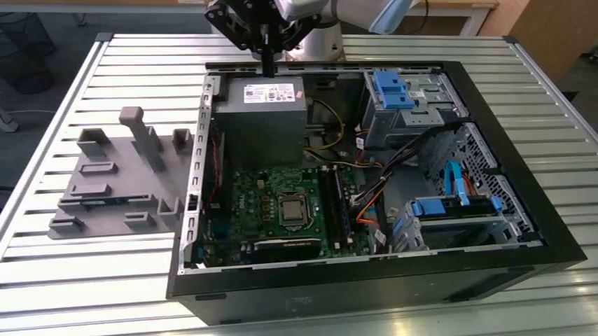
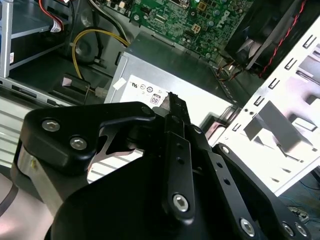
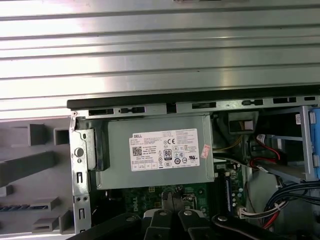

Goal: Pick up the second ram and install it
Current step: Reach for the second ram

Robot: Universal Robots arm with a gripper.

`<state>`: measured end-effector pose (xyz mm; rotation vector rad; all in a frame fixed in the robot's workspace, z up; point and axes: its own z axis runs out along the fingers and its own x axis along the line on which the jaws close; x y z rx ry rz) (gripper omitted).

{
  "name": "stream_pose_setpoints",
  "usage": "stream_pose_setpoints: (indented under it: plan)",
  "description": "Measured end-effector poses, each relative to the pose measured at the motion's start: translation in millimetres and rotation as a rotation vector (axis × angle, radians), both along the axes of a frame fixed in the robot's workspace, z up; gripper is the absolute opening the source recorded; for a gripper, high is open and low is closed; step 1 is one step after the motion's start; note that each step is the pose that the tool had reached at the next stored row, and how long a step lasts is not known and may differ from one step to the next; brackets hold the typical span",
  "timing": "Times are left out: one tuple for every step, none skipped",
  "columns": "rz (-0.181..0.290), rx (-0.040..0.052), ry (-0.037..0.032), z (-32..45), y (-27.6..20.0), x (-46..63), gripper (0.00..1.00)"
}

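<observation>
Hand (image 1: 269, 70) poised over the power supply (image 1: 260, 105)
Its fingers are together, holding nothing; the ram (image 3: 22, 206) lies in the grey tray (image 1: 112, 185) beside the computer case (image 1: 374, 287).

At the exterior view's left, a plain grey holder tray (image 1: 94, 189) sits on the silvery ribbed table (image 1: 56, 280). The computer case (image 1: 374, 294) is black, the motherboard (image 1: 252, 199) green, the drive brackets (image 1: 388, 89) blue, the power supply (image 1: 257, 129) grey with a white label (image 1: 266, 92), and the gripper (image 1: 268, 70) black.

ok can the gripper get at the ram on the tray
Probably yes. The ram lies in the tray outside the case with nothing over it; the gripper hangs above the power supply.
</observation>
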<state>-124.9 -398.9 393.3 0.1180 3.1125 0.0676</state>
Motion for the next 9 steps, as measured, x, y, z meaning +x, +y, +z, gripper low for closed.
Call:
stream_pose_setpoints:
  plan:
    - [0.0,0.0,0.0,0.0,0.0,-0.3,0.11]
    - [0.0,0.0001,0.0,0.0,0.0,-0.6,0.11]
    - [0.0,0.0001,0.0,0.0,0.0,-1.0,0.11]
    - [0.0,0.0001,-0.0001,0.0,0.0,-1.3,0.11]
    - [0.0,0.0,0.0,0.0,0.0,-1.5,0.11]
    - [0.0,0.0001,0.0,0.0,0.0,-1.8,0.11]
    - [0.0,0.0001,0.0,0.0,0.0,-2.0,0.11]
    - [0.0,0.0,0.0,0.0,0.0,-2.2,0.11]
    - [0.0,0.0001,0.0,-0.1,0.0,-2.4,0.11]
